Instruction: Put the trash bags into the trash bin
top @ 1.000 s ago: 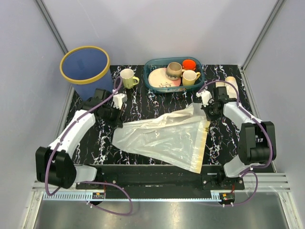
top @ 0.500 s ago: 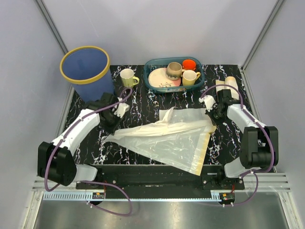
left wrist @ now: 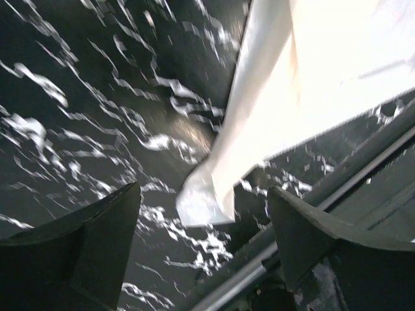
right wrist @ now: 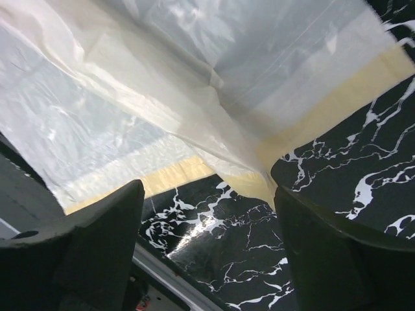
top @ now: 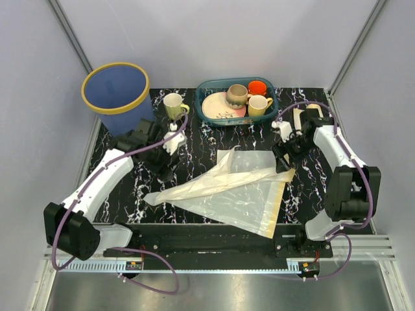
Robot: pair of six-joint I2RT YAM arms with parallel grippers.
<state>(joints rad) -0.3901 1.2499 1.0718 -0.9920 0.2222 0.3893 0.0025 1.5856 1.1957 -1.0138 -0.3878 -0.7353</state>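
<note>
**Both pincers released over the bag**

The trash bag [top: 233, 191] lies flat and partly folded on the marbled surface [top: 194, 139], between the arms. The left pincer [left wrist: 202, 194] hangs wide apart over its left corner, grasping nothing. The right pincer [right wrist: 207, 188] gapes over its yellow-banded right edge. The blue trash bin [top: 126, 116] stands far left, apart from the bag.

Creased translucent cream plastic sack [top: 227, 188] lay flat between left and right jaws; round blue yellow-rimmed bucket [top: 130, 119] stood upright beyond left jaws.
</note>
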